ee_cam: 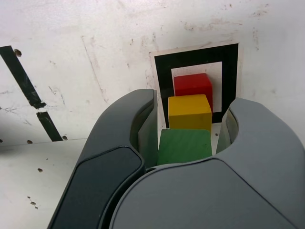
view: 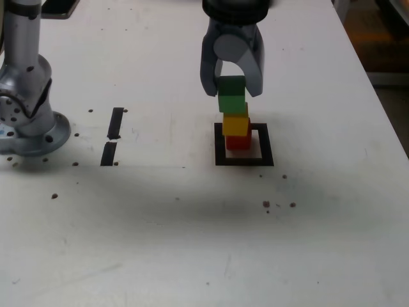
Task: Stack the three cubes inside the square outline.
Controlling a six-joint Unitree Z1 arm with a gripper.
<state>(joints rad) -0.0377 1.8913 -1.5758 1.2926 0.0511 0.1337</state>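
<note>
The three cubes form one column inside the square outline (view: 219, 144) of black tape. The red cube (view: 238, 142) is lowest, the yellow cube (view: 236, 124) sits on it, and the green cube (view: 231, 102) rests on the yellow one, shifted slightly towards the exterior view's left. My gripper (view: 232, 89) comes down from above and is shut on the green cube, one grey finger against each side. In the wrist view the green cube (ee_cam: 185, 145) lies between the fingers, with the yellow cube (ee_cam: 189, 112), the red cube (ee_cam: 192, 85) and the square outline (ee_cam: 162, 76) beyond it.
Two short black tape strips (view: 115, 123) (view: 108, 153) lie on the white table towards the exterior view's left. The arm's grey base (view: 29, 121) stands at the far left. Small dark specks dot the table (view: 192, 243). The table's right edge (view: 383, 102) runs close by.
</note>
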